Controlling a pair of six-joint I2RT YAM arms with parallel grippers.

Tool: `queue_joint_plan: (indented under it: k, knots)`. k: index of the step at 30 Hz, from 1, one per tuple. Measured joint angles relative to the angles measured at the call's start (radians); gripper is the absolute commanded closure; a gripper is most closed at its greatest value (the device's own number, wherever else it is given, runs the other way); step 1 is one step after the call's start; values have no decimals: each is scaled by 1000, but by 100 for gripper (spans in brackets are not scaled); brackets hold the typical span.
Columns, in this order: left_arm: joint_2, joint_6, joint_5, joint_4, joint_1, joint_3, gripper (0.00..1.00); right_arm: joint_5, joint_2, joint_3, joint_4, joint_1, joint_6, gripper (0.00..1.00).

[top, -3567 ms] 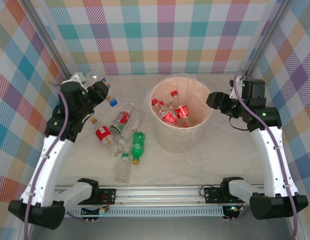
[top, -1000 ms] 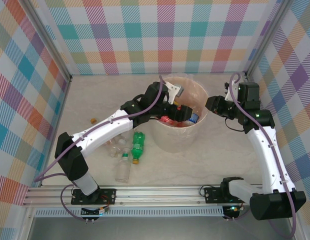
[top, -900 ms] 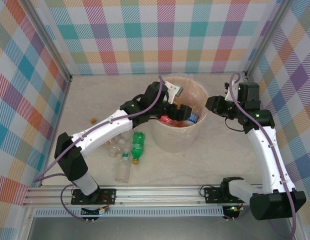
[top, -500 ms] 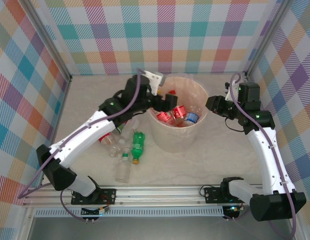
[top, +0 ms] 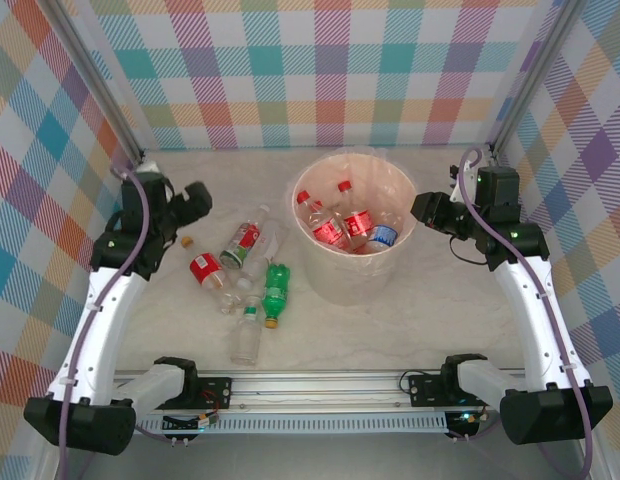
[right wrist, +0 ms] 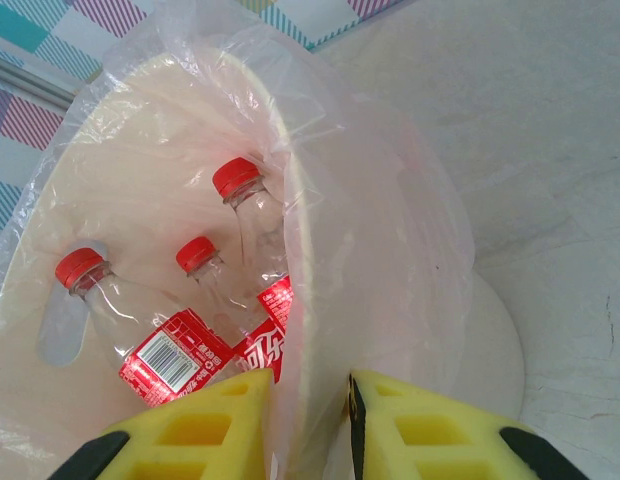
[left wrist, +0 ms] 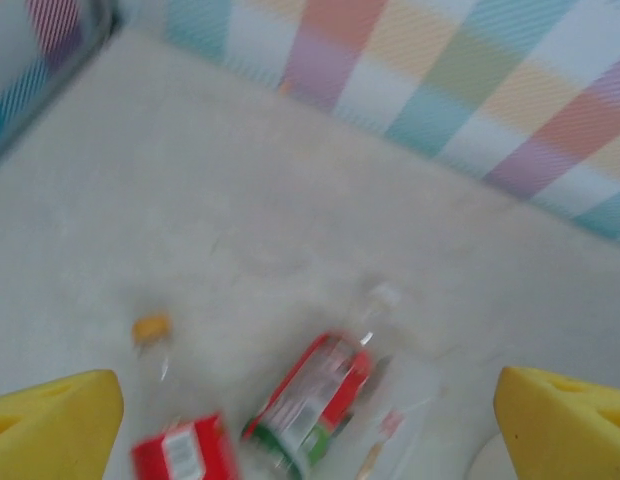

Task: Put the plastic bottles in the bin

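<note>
Now | left jaws spread, loose bottles [left wrist: 310, 395] blurred | right jaws clenching bin [right wrist: 293, 230] rim

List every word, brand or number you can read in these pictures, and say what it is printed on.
No text reads in full.
Red label on a bottle in the bin: barcode, digits too small; white lettering beside it partly hidden.
Labels on the loose bottles: blurred, unreadable.

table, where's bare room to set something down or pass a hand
Bare table in front and right of the bin, up to the right arm and the rail; also the strip along the back wall. Crowded left of the bin, where the bottles lie.
</note>
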State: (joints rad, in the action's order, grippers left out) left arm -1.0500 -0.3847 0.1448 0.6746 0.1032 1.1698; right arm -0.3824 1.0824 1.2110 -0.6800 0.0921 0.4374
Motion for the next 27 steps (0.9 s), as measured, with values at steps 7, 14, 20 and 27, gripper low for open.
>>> queue_joint_plan:
  k: [7,14,20,27]
  knots:
    - [-35,-146,-216,-35,-227,-313,15,-2,-5,-19,27,1,3,73]
    - [-97,-197,-301,-148,-243,-344,13,-5,-24,-44,56,1,12,72]
    - [-120,-207,-319,-181,-243,-385,14,-5,-26,-46,59,1,12,72]
    - [-147,-207,-309,-219,-243,-420,14,-5,-29,-46,58,1,11,72]
